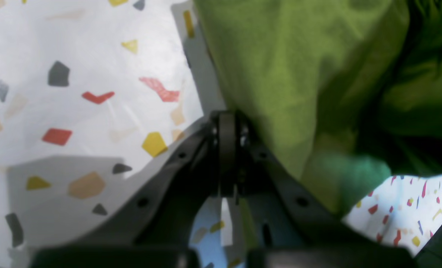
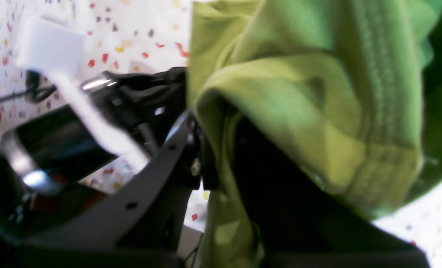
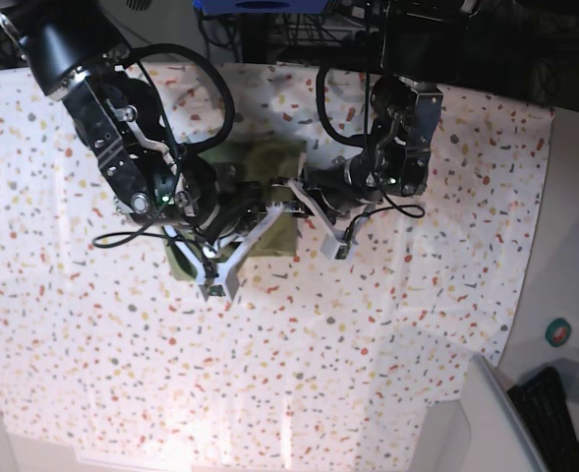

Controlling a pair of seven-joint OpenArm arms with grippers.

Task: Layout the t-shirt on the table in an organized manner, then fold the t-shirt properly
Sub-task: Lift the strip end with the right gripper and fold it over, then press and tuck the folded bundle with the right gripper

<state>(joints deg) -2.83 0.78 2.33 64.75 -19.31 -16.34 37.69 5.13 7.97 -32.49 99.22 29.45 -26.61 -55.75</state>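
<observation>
T-shirt (image 3: 261, 162) bunched in base view; wrist views show left tool (image 1: 226, 123) clenched beside it, right tool (image 2: 202, 149) pinching fabric.

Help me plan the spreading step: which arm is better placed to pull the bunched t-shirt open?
Probably the right: its fingers pinch a fold of the t-shirt near a stitched hem. The left fingers are shut beside the cloth, apparently holding nothing.

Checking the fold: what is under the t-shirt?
The speckled table shows around the t-shirt; both arms cover its middle, so anything beneath the bunched cloth is hidden.
</observation>
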